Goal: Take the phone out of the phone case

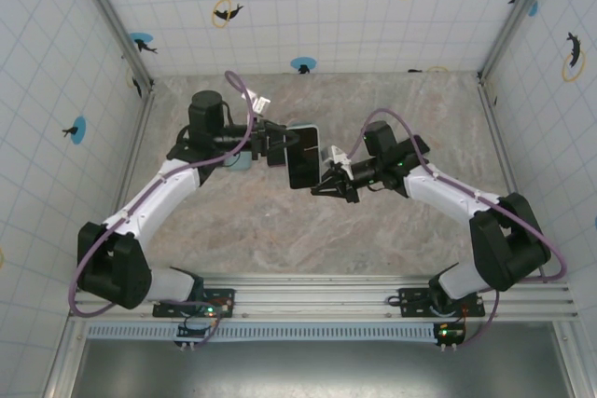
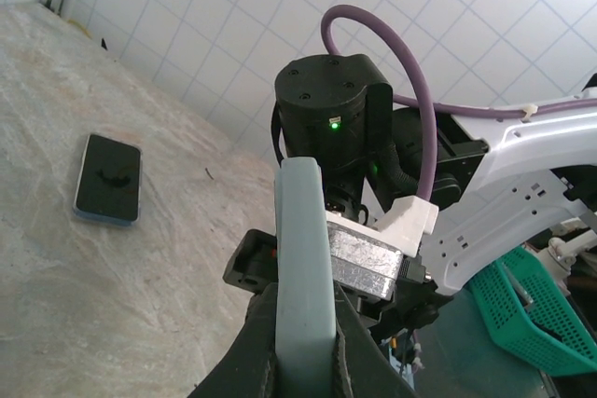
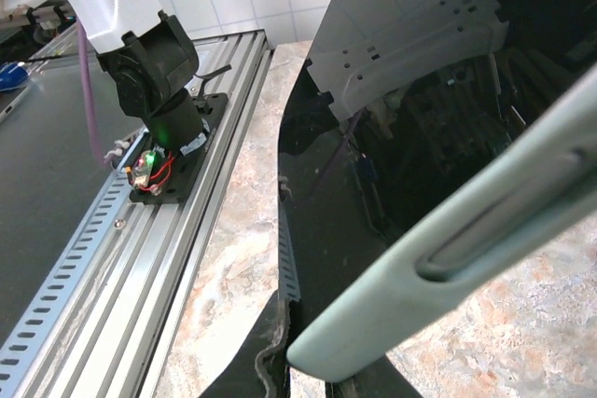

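From above, we see the 2 arms meet over the middle of the table [image 1: 373, 230]. The phone [image 1: 303, 157] hangs between them, clear of the surface, dark screen up, still inside its phone case [image 1: 304, 128]. The left gripper [image 1: 283, 148] clamps its left long side. The right gripper [image 1: 328, 181] bites the near right corner.

From the left wrist, we look straight along the pale blue edge of the phone case [image 2: 304, 267]. It stands upright in the left gripper [image 2: 303, 361], with 1 dark finger [image 2: 254, 342] pressed on each side. A second dark, blue-edged phone [image 2: 108, 179] lies flat on the table, well apart.

From the right wrist, the black screen of the phone [image 3: 373, 184] mirrors an arm. The rim of the phone case [image 3: 466, 249] – side button showing – slants down into the right gripper [image 3: 308, 384], which is closed on that lower end. The rail [image 3: 140, 258] runs along the left.
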You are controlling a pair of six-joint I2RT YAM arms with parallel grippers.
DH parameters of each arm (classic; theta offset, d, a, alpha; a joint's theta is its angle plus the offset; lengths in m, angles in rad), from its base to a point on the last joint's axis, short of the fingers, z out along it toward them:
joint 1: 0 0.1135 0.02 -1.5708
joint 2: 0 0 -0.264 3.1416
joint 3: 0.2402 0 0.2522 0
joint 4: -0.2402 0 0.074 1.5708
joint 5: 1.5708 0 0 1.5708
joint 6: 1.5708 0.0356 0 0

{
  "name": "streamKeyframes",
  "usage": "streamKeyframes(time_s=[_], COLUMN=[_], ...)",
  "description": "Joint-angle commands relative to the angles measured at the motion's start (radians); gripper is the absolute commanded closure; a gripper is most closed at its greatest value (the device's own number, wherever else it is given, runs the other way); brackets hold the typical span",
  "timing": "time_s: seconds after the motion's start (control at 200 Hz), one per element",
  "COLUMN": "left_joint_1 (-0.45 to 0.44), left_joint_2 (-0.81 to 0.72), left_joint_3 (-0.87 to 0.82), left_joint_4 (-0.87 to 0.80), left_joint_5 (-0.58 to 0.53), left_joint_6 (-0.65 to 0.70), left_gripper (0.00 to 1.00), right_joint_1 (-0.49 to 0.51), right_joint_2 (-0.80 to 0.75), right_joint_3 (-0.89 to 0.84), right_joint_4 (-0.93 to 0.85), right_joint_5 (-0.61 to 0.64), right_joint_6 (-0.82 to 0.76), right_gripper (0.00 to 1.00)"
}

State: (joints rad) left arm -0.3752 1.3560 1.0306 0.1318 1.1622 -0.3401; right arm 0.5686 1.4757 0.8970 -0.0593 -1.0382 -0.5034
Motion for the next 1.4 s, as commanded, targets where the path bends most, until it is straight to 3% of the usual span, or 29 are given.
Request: streamKeyframes(time_s=[0.0,0.135,0.4,0.636,1.041,1.191,1.391], left_joint_1=[-0.001,-0.028,-0.118,-0.178,-0.179,-0.15,-0.073], left_joint_2=[-0.039,-0.053,-0.058,-0.047,-0.019,-0.009,-0.051], left_joint_3=[-0.03,-0.046,-0.077,-0.061,-0.021,-0.007,-0.046], left_joint_4=[0.006,0.006,-0.014,-0.088,-0.157,-0.154,0.031], left_joint_5=[0.025,0.043,0.044,0.066,0.048,-0.014,-0.128], left_joint_6=[-0.043,-0.07,-0.108,-0.066,-0.017,-0.015,-0.16], left_gripper=[1.0,1.0,1.0,1.0,1.0,1.0,1.0], right_joint_1=[0.01,0.011,0.042,0.049,0.047,0.025,0.0], right_joint_2=[-0.034,-0.034,-0.092,-0.113,-0.159,-0.162,-0.186], right_joint_3=[0.013,0.019,-0.046,-0.069,-0.163,-0.178,-0.191], right_joint_4=[0.189,0.218,0.395,0.5,0.693,0.726,0.66], right_joint_5=[0.064,0.122,0.371,0.501,0.584,0.494,0.481], right_joint_6=[0.056,0.08,0.123,0.151,0.204,0.261,0.312], right_gripper=[0.9,0.92,0.93,0.95,0.95,0.95,0.93])
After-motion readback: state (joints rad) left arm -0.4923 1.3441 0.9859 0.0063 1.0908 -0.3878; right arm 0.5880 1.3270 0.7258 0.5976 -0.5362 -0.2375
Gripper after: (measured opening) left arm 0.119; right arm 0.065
